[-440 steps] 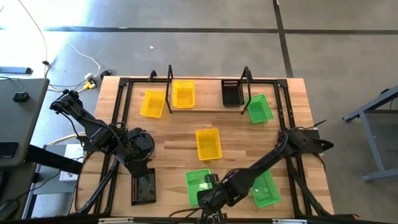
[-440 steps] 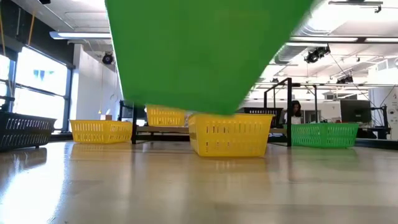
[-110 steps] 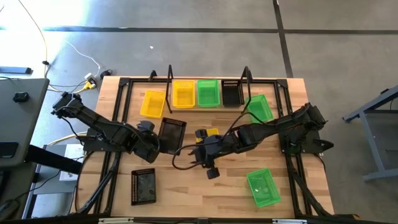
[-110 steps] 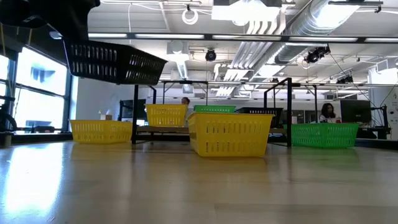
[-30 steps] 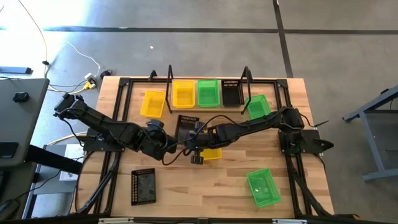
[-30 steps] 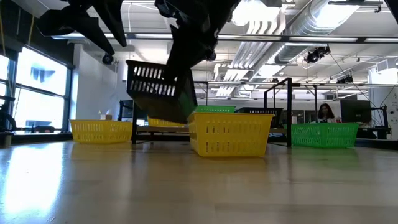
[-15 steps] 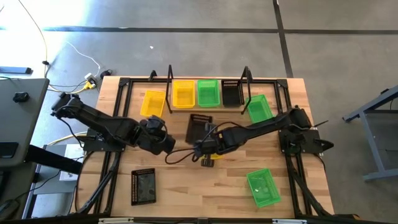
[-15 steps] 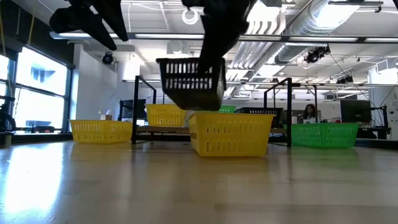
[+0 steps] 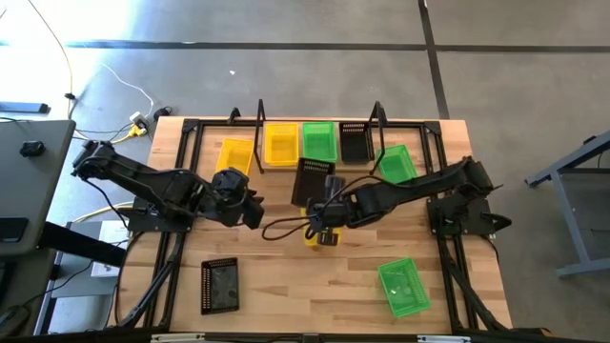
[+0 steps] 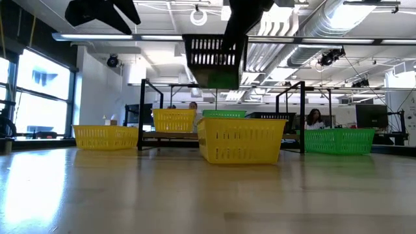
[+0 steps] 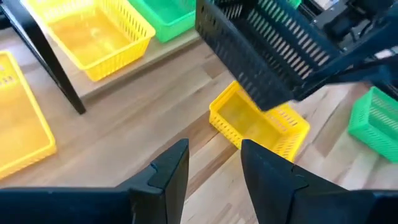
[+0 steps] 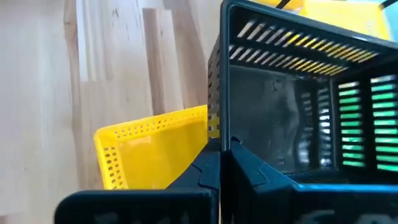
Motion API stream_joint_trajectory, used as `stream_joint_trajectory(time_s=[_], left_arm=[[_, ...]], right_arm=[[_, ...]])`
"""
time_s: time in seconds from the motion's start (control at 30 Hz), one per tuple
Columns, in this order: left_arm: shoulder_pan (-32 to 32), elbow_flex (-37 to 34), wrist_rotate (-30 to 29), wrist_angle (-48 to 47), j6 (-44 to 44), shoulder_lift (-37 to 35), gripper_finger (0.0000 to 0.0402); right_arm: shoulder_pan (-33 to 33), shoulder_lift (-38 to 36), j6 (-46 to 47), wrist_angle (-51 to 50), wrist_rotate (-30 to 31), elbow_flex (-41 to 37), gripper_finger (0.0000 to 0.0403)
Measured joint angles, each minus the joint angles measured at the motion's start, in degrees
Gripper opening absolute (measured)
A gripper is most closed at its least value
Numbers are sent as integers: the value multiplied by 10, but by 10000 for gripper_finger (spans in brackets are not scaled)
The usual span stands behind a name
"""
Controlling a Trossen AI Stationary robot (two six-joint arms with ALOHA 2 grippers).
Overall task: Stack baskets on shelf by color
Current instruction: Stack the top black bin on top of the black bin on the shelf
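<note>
My right gripper (image 9: 319,208) is shut on a black mesh basket (image 9: 313,181), held high over the table's middle; in the low view the black basket (image 10: 214,60) hangs above a yellow basket (image 10: 240,140) that stands on the table. My left gripper (image 11: 214,165) is open and empty, left of the black basket (image 11: 267,56). The shelf (image 9: 345,167) at the far edge carries a yellow (image 9: 281,145), a green (image 9: 319,143) and a black basket (image 9: 357,143) side by side. My right gripper pinches the black basket's side wall (image 12: 216,134) at its rim, one finger inside the basket and one outside. It holds the basket's near end. The basket is lifted clear of the table and sits about level, above the yellow basket.
A yellow basket (image 9: 235,157) stands left of the shelf and a green one (image 9: 396,164) at its right end. A green basket (image 9: 403,288) stands at the near right, another black one (image 9: 219,284) at the near left. Black upright frames (image 9: 260,119) flank the shelf.
My right gripper has gone up and toward the far edge and the shelf with the black basket. The basket has risen from just above the yellow basket and turned from tilted to about level. My left gripper has moved toward the table's far edge.
</note>
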Motion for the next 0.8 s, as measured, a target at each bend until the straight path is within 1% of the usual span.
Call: stream_joint_trajectory(time_s=[0.33, 0.7, 0.8], left_arm=[[0, 0, 3, 24, 25, -15, 136], [3, -1, 5, 23, 24, -15, 136], [1, -1, 13, 23, 25, -15, 136]], right_arm=[[-33, -45, -52, 5, 10, 0, 0], [-94, -111, -176, 4, 0, 0, 0], [-124, -134, -208, 4, -18, 0, 0]])
